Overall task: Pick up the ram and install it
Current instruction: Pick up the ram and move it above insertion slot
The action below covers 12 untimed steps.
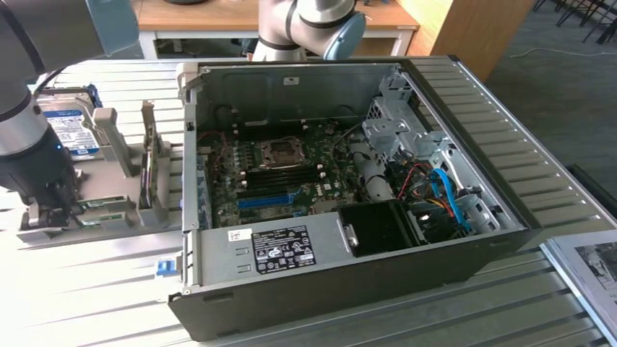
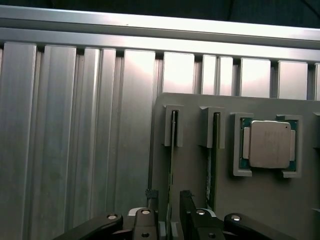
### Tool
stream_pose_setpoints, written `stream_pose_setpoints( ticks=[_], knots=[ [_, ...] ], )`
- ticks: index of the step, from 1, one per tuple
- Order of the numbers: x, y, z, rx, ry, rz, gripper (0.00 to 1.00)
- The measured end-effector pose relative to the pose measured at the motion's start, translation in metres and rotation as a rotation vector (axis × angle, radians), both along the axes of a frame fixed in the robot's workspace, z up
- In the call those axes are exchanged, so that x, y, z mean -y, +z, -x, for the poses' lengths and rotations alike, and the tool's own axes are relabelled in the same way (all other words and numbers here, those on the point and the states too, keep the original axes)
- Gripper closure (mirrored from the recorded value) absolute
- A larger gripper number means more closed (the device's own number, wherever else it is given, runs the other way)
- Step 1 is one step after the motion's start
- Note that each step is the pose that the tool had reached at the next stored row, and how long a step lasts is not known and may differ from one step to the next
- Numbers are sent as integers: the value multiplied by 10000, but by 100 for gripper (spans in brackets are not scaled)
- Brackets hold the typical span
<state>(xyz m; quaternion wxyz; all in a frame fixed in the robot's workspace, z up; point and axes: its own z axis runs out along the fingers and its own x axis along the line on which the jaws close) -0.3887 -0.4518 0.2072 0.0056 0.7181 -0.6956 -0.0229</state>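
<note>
Gripper point(image 2: 169, 212) fingers spread, straddling the ram point(image 2: 173, 150), no pinch. 2 sticks stand on edge in gray fixture point(image 2: 192, 167) slots: the ram, then second stick point(image 2: 215, 145) beside it, then 1 CPU point(image 2: 269, 145). Exterior view, left to right: 1 hard drive point(image 1: 72, 130), fixture, 1 open PC case point(image 1: 386, 282).

- table point(image 2: 75, 140): ribbed aluminium slats, running alongside the holder's edge.
- holder point(image 2: 192, 175): grey moulded tray lying on the table, with two narrow slots and one square recess.
- ram point(image 2: 172, 165): thin stick standing on edge in the slot nearest the holder's edge.
- second stick point(image 2: 214, 165): same posture, in the neighbouring slot, green edge showing.
- processor point(image 2: 270, 144): silver-lidded square chip, seated in the recess beyond the second slot.
- gripper point(image 2: 170, 215): dark fingers point(image 2: 186, 207) spread apart, one on either side of the ram; contact cannot be told.
</note>
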Motion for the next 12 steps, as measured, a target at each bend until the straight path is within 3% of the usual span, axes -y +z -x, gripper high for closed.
stream_pose_setpoints(
  ticks=[12],
  knots=[
    [0,-1,-116,1,-1,-1,69]
  ],
)
